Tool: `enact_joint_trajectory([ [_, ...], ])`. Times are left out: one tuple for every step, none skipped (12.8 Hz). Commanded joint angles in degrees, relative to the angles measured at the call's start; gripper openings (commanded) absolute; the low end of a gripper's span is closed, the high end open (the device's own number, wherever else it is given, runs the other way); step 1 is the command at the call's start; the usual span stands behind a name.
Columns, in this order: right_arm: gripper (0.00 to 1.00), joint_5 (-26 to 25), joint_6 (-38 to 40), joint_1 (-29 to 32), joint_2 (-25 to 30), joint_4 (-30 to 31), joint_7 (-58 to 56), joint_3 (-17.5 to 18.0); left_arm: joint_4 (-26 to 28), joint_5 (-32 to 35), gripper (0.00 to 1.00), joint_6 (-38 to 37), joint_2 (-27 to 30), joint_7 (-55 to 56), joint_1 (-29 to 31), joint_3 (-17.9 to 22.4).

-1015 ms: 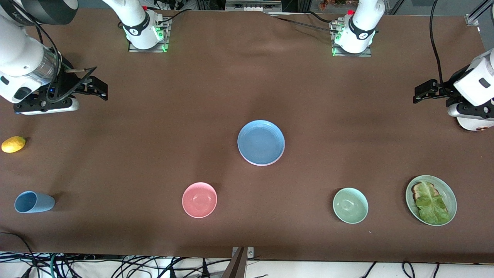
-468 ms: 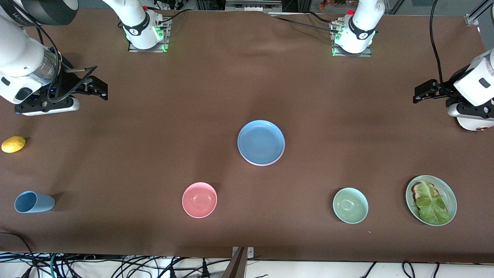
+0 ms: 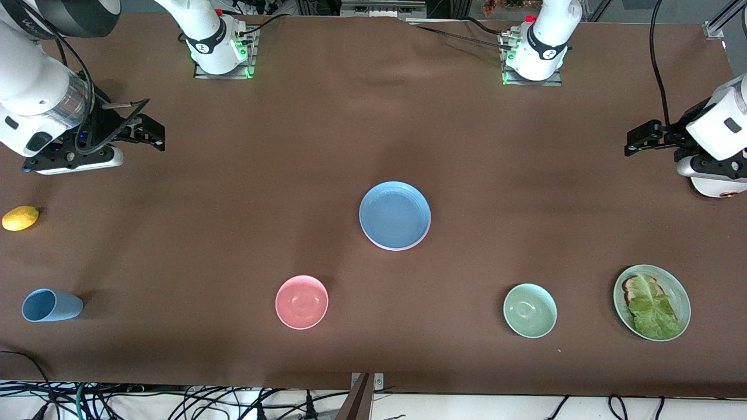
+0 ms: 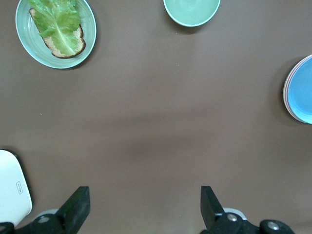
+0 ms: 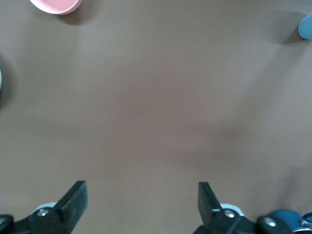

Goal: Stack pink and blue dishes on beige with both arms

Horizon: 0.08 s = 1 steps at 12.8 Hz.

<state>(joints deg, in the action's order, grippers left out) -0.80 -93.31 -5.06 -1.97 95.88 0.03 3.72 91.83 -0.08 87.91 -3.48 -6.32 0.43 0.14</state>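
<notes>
The blue dish (image 3: 395, 214) lies in the middle of the table on top of a stack; its edge (image 4: 301, 90) also shows in the left wrist view. A thin pale pink rim (image 3: 390, 248) peeks out beneath it. The beige plate is hidden. My right gripper (image 3: 155, 134) hangs open and holds nothing over the right arm's end of the table, and its wrist view (image 5: 141, 191) shows only bare cloth between the jaws. My left gripper (image 3: 636, 140) hangs open and holds nothing over the left arm's end, with bare cloth between its jaws (image 4: 144, 195).
Nearer the front camera than the stack stand a small pink bowl (image 3: 302, 302) and a mint-green bowl (image 3: 530, 310). A green plate with toast and lettuce (image 3: 652, 302) sits toward the left arm's end. A blue cup (image 3: 51, 305) on its side and a lemon (image 3: 20, 217) lie toward the right arm's end.
The right gripper has drifted very slightly toward the table's middle. The left arm and every dish have stayed where they were.
</notes>
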Motion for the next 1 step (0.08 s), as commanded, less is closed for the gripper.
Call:
enact_joint_trajectory([
  [1.0, -0.7, 1.11, 0.84, 0.3, -0.96, -0.65, 0.67, -0.16, -0.54, 1.0, -0.55, 0.41, -0.89, -0.16, 0.22],
])
